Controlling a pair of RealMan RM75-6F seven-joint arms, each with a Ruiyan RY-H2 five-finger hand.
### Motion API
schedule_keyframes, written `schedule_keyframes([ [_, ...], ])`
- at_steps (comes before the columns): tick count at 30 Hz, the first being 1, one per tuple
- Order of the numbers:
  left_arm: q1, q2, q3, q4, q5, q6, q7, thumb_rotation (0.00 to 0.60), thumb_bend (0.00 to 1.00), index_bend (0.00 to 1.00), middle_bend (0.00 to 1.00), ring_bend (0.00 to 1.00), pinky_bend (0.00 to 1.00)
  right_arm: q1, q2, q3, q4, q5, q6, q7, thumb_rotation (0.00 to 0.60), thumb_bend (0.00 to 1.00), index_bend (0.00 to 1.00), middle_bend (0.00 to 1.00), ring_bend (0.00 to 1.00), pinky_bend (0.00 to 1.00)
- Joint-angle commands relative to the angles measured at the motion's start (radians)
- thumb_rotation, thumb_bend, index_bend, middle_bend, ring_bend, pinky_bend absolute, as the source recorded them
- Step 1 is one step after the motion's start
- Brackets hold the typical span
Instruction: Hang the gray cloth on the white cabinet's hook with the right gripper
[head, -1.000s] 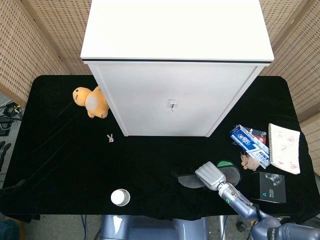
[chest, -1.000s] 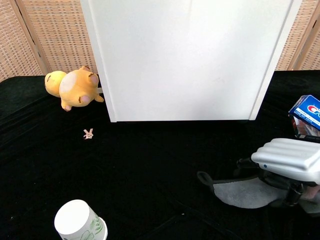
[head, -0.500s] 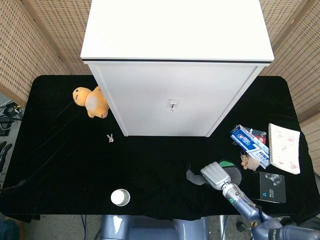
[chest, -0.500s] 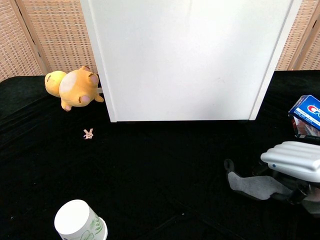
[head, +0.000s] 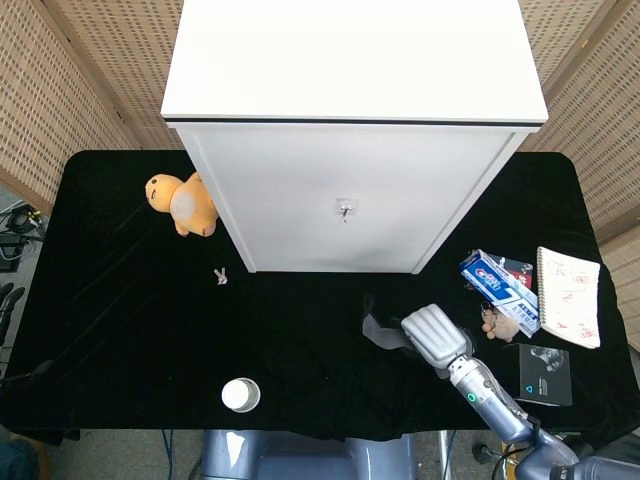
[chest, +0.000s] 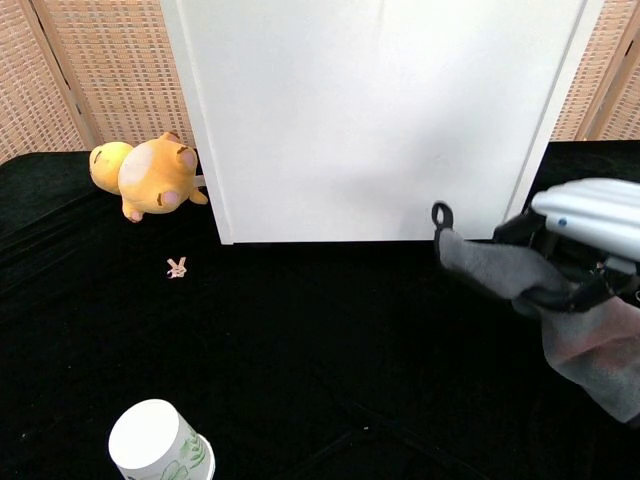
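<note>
The gray cloth (chest: 560, 305) hangs off the table in my right hand (chest: 592, 230), its dark loop (chest: 441, 215) pointing left. In the head view the same right hand (head: 436, 336) holds the gray cloth (head: 380, 330) in front of the white cabinet (head: 350, 195), below and to the right of the small metal hook (head: 344, 209) on the cabinet's front. The hook is outside the chest view, where only the white cabinet (chest: 370, 120) shows. My left hand's fingertips appear at the left edge of the head view.
A yellow plush toy (head: 184, 203) lies left of the cabinet, with a small pink trinket (head: 220, 275) near it. A white paper cup (head: 241, 394) stands at the front. A toothpaste box (head: 498, 290), a notebook (head: 569, 295) and a black box (head: 543, 374) lie at the right.
My right hand has lifted the gray cloth off the table and carried it up and toward the cabinet; the cloth now dangles with its loop raised.
</note>
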Motion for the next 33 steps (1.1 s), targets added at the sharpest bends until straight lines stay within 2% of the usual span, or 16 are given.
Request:
schedule_keyframes([
  [1,0.002,0.002,0.001,-0.001,0.004,0.005,-0.004,0.600,0.00,0.00,0.00,0.00,0.00,-0.008,0.054,0.048,-0.054,-0.045,0.084,-0.045,0.600,0.76,0.86,0.98,0.99,1.00],
  [11,0.008,0.006,0.004,-0.002,0.013,0.016,-0.014,0.600,0.00,0.00,0.00,0.00,0.00,-0.001,0.141,0.153,-0.199,-0.026,0.169,-0.218,0.600,0.77,0.87,0.98,1.00,1.00],
  [18,0.007,0.004,0.004,-0.001,0.012,0.015,-0.009,0.600,0.00,0.00,0.00,0.00,0.00,0.019,0.166,0.202,-0.281,0.019,0.165,-0.318,0.600,0.77,0.87,0.98,1.00,1.00],
  [22,0.008,0.004,0.003,-0.001,0.011,0.016,-0.009,0.600,0.00,0.00,0.00,0.00,0.00,0.050,0.162,0.240,-0.321,0.081,0.141,-0.400,0.600,0.77,0.87,0.98,1.00,1.00],
  [33,0.005,0.007,0.001,0.002,0.004,0.010,-0.017,0.600,0.00,0.00,0.00,0.00,0.00,0.103,0.113,0.251,-0.341,0.189,0.113,-0.569,0.600,0.77,0.87,0.98,1.00,1.00],
])
